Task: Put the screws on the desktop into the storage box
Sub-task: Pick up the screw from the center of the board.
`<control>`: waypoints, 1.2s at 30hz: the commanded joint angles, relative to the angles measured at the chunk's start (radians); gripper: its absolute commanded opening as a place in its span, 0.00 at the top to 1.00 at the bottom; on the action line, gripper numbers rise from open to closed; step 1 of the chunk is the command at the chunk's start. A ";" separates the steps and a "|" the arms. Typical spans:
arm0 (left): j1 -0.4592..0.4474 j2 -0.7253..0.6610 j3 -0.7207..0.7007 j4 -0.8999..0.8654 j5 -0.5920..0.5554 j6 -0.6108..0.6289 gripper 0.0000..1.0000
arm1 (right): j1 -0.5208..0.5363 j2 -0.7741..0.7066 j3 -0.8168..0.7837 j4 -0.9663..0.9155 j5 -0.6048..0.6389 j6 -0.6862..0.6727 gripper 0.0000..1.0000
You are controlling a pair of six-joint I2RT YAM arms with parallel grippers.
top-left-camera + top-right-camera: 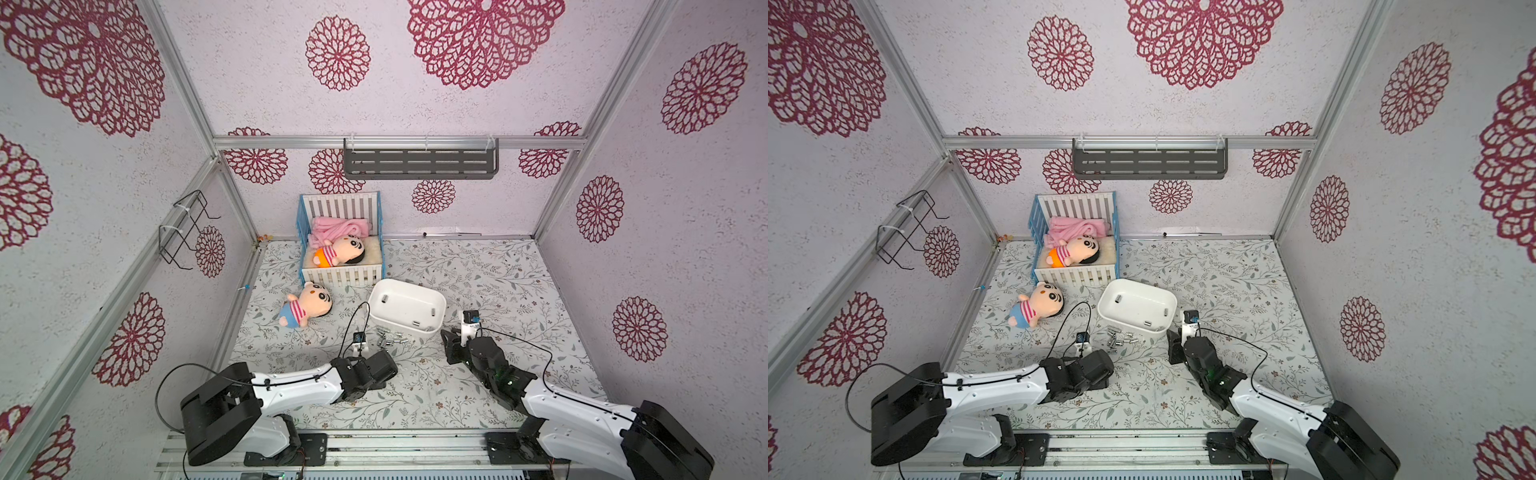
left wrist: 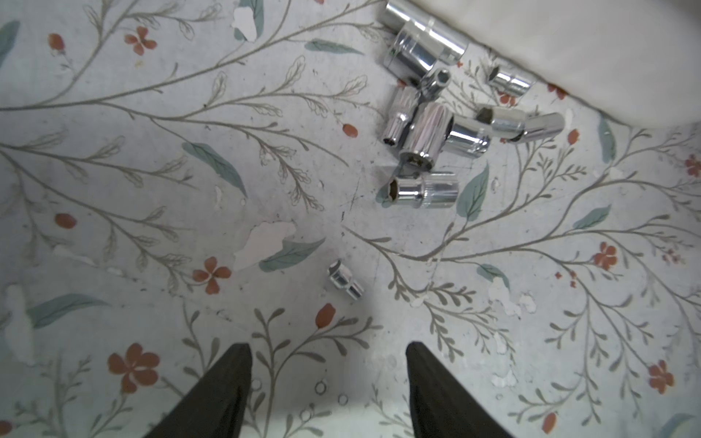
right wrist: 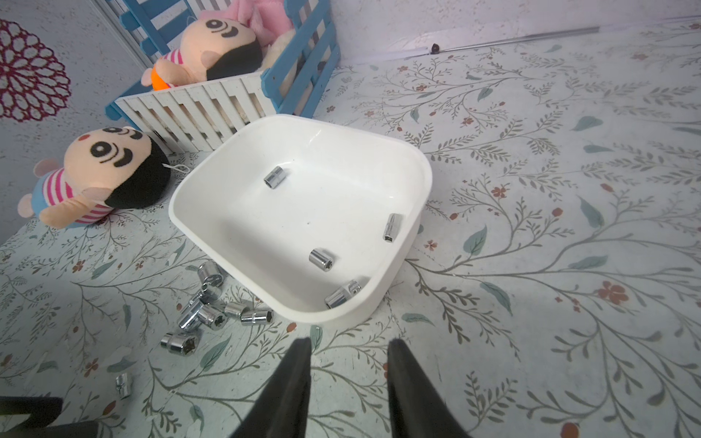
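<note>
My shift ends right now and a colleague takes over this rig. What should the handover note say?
The left gripper is open and empty, pointed at a lone screw on the desktop.
The right gripper is open and empty, just short of the storage box.
Done: four screws lie in the box.
Left: a pile of screws on the desktop against the box's near wall, plus the lone one, roughly ten in all.
</note>
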State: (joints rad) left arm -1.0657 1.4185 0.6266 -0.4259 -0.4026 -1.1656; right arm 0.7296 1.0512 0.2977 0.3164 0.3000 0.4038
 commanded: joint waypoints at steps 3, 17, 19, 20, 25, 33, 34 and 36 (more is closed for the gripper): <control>-0.037 0.083 0.038 0.018 -0.090 -0.109 0.41 | 0.000 0.023 0.038 0.039 0.027 0.002 0.63; -0.037 0.102 0.043 0.021 -0.163 -0.139 0.61 | 0.001 0.044 0.046 0.039 0.021 0.007 0.65; -0.037 0.108 0.051 0.023 -0.157 -0.133 0.64 | 0.001 0.047 0.048 0.039 0.021 0.007 0.65; -0.037 0.112 0.054 0.024 -0.157 -0.133 0.65 | 0.000 0.049 0.047 0.039 0.021 0.007 0.65; -0.037 0.124 0.056 0.030 -0.156 -0.142 0.65 | 0.001 0.055 0.051 0.038 0.019 0.007 0.66; -0.037 0.162 0.082 0.042 -0.150 -0.150 0.65 | 0.001 0.061 0.053 0.039 0.016 0.004 0.66; -0.037 0.168 0.086 0.042 -0.152 -0.149 0.66 | 0.001 0.061 0.052 0.039 0.017 0.006 0.66; -0.038 0.179 0.091 0.042 -0.159 -0.152 0.66 | 0.001 0.062 0.053 0.039 0.018 0.006 0.66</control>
State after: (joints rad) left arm -1.0935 1.5784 0.7002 -0.3988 -0.5385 -1.3109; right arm 0.7296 1.1126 0.3111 0.3279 0.2993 0.4038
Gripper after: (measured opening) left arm 0.342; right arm 0.338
